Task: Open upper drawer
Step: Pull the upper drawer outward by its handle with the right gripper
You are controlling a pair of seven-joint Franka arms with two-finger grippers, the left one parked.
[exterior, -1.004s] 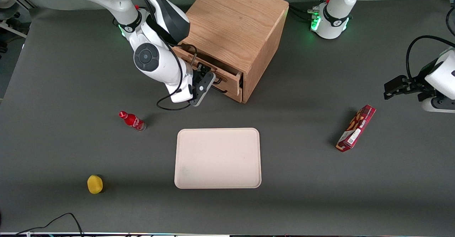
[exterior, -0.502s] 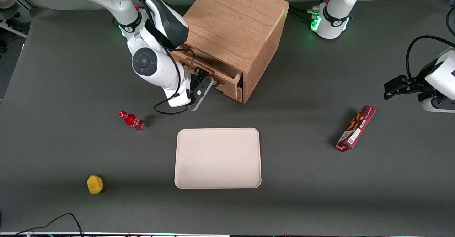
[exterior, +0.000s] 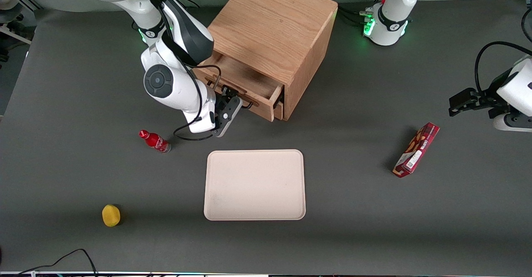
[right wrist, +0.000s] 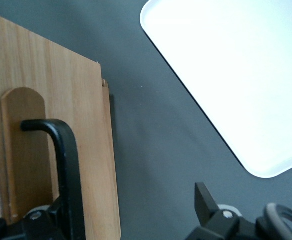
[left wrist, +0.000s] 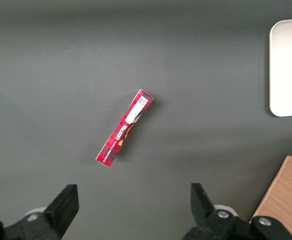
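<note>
The wooden cabinet stands at the back middle of the table. Its upper drawer is pulled partway out, and its bare wooden inside shows. The drawer's oak front and thin black bar handle fill much of the right wrist view. My right gripper is at the drawer front, at the handle. Its fingers stand wide apart; one finger hangs over bare table and the other is by the handle bar. A corner of the lower drawer shows under the upper one.
A cream tray lies nearer the front camera than the cabinet. A small red bottle lies close to my arm. A yellow ball lies near the front edge. A red snack box lies toward the parked arm's end.
My gripper has moved away from the cabinet toward the front camera, and the upper drawer has slid farther out with it, so more of its inside shows.
</note>
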